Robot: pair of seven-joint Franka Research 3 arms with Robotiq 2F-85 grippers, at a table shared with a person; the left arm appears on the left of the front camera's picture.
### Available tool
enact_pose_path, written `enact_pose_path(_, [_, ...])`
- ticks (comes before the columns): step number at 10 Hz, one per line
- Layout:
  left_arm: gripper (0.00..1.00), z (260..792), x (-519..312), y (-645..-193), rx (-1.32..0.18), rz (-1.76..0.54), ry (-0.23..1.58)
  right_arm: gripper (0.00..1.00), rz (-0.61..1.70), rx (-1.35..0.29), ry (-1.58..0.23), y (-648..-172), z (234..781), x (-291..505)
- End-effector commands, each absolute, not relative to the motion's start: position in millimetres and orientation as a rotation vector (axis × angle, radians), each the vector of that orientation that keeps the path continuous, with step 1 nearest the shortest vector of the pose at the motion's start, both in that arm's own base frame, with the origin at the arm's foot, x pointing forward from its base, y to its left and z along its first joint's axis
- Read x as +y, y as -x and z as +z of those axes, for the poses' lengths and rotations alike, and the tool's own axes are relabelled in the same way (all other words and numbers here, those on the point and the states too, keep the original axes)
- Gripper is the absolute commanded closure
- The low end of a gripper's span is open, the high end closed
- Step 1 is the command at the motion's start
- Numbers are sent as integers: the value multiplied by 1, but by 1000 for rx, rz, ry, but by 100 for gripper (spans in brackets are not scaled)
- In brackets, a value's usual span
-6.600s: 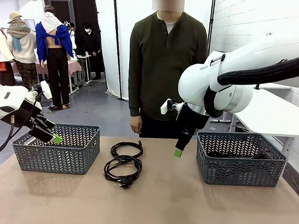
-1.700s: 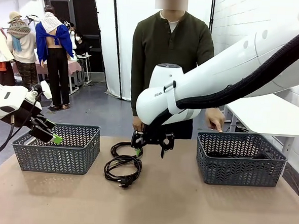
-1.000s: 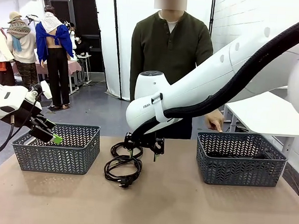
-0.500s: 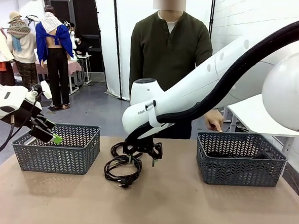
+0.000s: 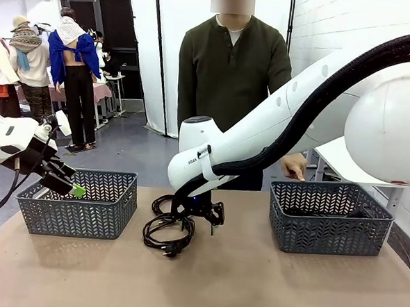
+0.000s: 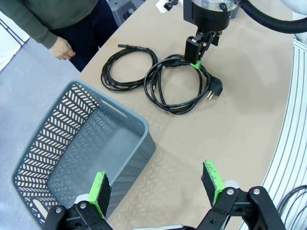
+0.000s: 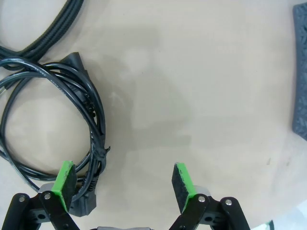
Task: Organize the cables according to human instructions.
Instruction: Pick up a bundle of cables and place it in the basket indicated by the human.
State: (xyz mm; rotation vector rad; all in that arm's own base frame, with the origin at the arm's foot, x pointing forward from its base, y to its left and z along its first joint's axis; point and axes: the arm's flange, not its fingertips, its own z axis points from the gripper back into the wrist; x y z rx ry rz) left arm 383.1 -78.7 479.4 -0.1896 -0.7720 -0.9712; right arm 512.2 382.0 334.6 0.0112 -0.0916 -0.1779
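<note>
Two cables (image 5: 168, 245) lie coiled mid-counter (image 5: 253, 282), right pincer (image 5: 201, 223) gaping wide low over the nearer one, left pincer (image 6: 156, 187) open above the left basket (image 6: 129, 158), dark cords seemingly in the right basket (image 5: 329, 231), so about halfway, I'd judge.

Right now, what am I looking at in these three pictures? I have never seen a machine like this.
A robot's white left arm and right arm share a table with a person standing opposite. The wide picture is taken from the robot's side, looking across. The other two come from small cameras on each wrist, looking along that arm's pincer. On the table lie two coiled black cables, a nearer coil and a farther coil, between a left basket and a right basket. The right pincer hovers low over the nearer coil, open, gripping nothing. The left pincer hangs open and empty by the left basket.
</note>
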Motion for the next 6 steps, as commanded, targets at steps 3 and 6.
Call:
enact_pose_path(3, [0, 477, -76, -386, -775, -977, 198, 0, -205, -94, 25, -518, 325, 390])
enact_pose_path(6, [0, 477, -76, -386, -775, -977, 198, 0, -216, -96, 28, -523, 319, 390])
